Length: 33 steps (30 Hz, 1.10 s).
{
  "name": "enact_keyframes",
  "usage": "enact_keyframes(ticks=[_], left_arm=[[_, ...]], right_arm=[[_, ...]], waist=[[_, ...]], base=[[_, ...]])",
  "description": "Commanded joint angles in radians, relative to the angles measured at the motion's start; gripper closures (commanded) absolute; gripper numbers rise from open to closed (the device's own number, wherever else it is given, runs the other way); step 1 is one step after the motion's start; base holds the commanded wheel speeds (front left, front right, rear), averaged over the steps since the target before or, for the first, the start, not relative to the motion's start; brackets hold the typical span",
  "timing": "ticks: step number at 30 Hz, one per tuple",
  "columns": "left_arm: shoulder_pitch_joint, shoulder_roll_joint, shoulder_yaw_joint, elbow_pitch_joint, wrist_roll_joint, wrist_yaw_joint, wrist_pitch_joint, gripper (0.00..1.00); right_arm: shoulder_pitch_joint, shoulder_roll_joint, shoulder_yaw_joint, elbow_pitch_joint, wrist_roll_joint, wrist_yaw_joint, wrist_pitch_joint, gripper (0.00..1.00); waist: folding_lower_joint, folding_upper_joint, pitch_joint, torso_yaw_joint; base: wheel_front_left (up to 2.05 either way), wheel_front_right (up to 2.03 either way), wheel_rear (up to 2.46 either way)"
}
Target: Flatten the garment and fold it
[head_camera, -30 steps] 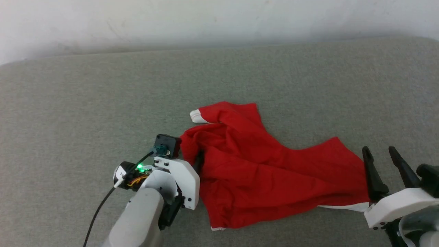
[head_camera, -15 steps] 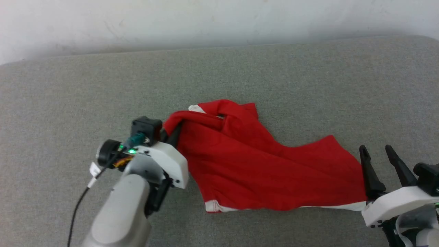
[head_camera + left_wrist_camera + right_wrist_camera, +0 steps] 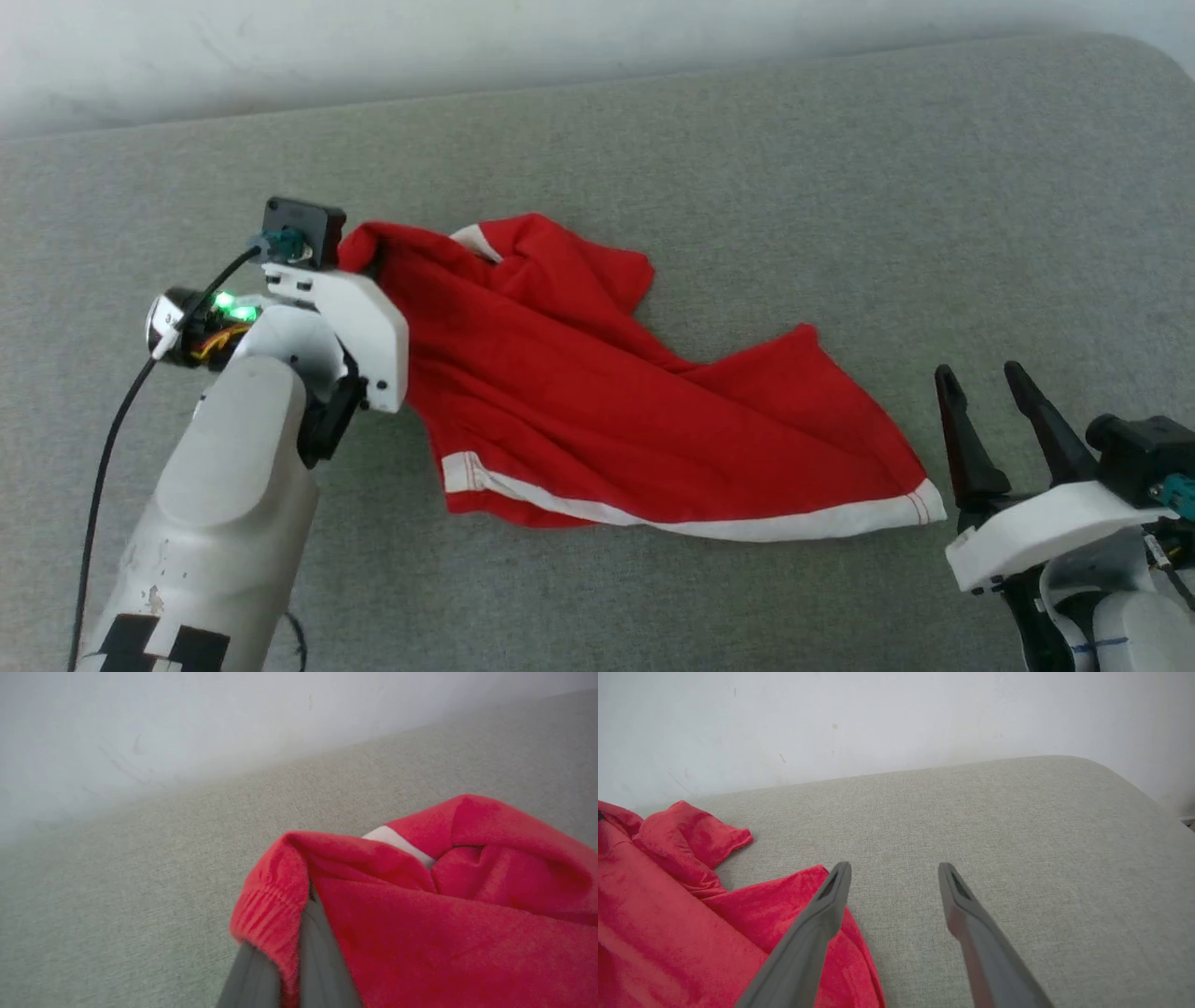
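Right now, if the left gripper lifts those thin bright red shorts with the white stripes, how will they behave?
Probably floppy and light: the thin red shorts drape in soft folds from the shut left gripper, so they should sag, not hold shape. The white-edged hem lying on the grey fabric cushion may drag and bunch.

Rumpled red shorts [image 3: 597, 401] lie on grey padded surface [image 3: 794, 159], white hem band [image 3: 709, 525] along near edge. Left claw [image 3: 372, 254] clamped on bunched far-left corner, cloth raised there, fingers buried in fabric. Right claw [image 3: 978, 375] spread wide, empty, just beside shorts' right hem corner. Pale wall [image 3: 467, 37] behind.
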Motion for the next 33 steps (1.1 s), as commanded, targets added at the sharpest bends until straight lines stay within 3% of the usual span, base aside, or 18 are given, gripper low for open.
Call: enact_keyframes(ticks=[1, 2, 12, 15, 21, 26, 30, 33], left_arm=[[-0.004, 0.005, -0.004, 0.017, 0.0, -0.007, 0.006, 0.84], [-0.008, 0.003, -0.007, 0.045, -0.005, -0.013, 0.017, 0.0], [0.026, -0.028, 0.0, 0.111, -0.042, -0.026, -0.136, 0.0], [0.067, -0.038, 0.014, 0.078, -0.062, -0.022, -0.198, 0.0], [0.203, -0.06, 0.031, -0.064, -0.08, 0.029, -0.306, 0.0], [0.353, -0.08, 0.022, -0.206, -0.108, 0.056, -0.269, 0.0], [0.461, -0.091, -0.008, -0.308, -0.14, 0.064, -0.145, 0.0], [0.513, -0.091, -0.022, -0.392, -0.138, 0.096, -0.084, 0.0]], right_arm=[[-0.015, 0.005, 0.003, 0.003, 0.006, -0.001, -0.007, 0.0], [-0.016, 0.006, 0.005, 0.007, 0.006, -0.001, -0.009, 0.0], [0.003, -0.002, -0.017, 0.018, 0.006, -0.001, -0.013, 0.0], [0.015, -0.006, -0.029, 0.016, 0.009, -0.001, -0.013, 0.0], [0.057, -0.011, -0.039, 0.01, 0.001, -0.001, -0.027, 0.0], [0.083, -0.005, -0.038, 0.009, -0.004, -0.001, -0.022, 0.0], [0.095, 0.002, -0.033, 0.002, -0.006, -0.001, -0.014, 0.0], [0.099, 0.006, -0.031, -0.002, -0.005, -0.001, -0.01, 0.0]], waist=[[-0.0002, -0.0001, 0.011, -0.013], [-0.0002, -0.0001, 0.01, -0.013], [-0.0002, -0.0001, -0.086, 0.077], [-0.0002, -0.0001, -0.131, 0.11], [-0.0002, -0.0001, -0.201, 0.168], [-0.0002, -0.0001, -0.217, 0.187], [-0.0002, -0.0001, -0.209, 0.186], [-0.0002, -0.0001, -0.195, 0.178]], base=[[0.0, 0.0, 0.0], [0.0, 0.0, 0.0], [0.0, 0.0, 0.0], [0.0, 0.0, 0.0], [0.0, 0.0, 0.0], [0.0, 0.0, 0.0], [0.0, 0.0, 0.0], [0.0, 0.0, 0.0]])
